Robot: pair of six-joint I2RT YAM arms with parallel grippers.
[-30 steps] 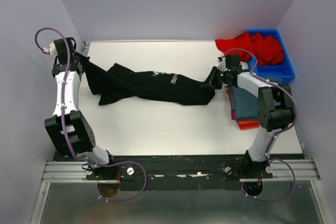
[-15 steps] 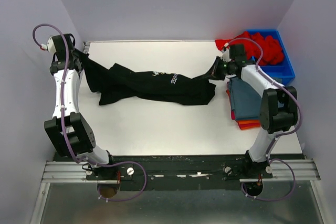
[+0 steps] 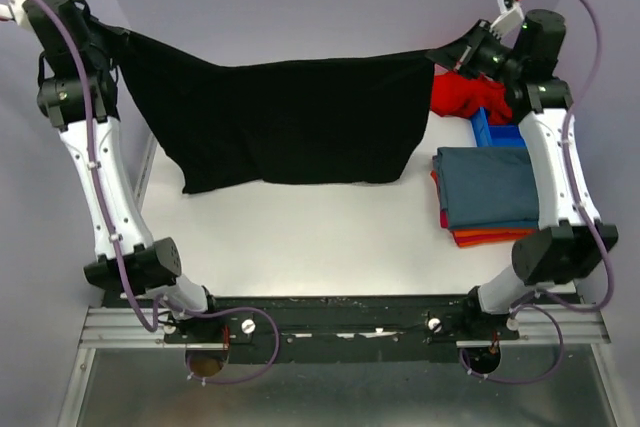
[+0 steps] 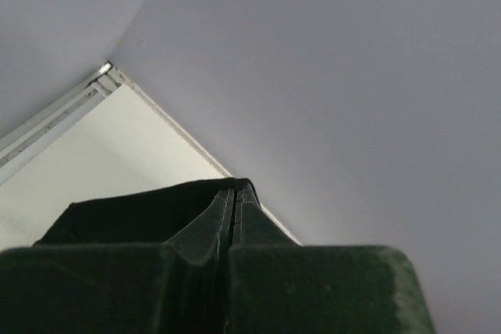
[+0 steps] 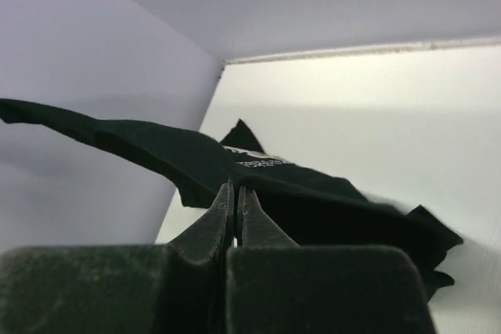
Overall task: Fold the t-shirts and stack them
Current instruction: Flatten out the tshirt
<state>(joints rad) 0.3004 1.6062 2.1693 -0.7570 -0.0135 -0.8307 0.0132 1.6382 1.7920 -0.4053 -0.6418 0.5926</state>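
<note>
Above the table [image 3: 300, 232]: left gripper [image 3: 116, 35] and right gripper [image 3: 462, 53], both pinched tight on one black t-shirt [image 3: 280, 122]. One slate-blue t-shirt [image 3: 487, 187], folded, atop one orange t-shirt [image 3: 487, 238].

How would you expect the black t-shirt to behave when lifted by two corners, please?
Probably very floppy: the black t-shirt sags in a curve between the left fingers and right fingers. Likely light, since two thin pinches carry it. Its lower edge hangs uneven over the table, so it may swing or bunch when lowered.
</note>
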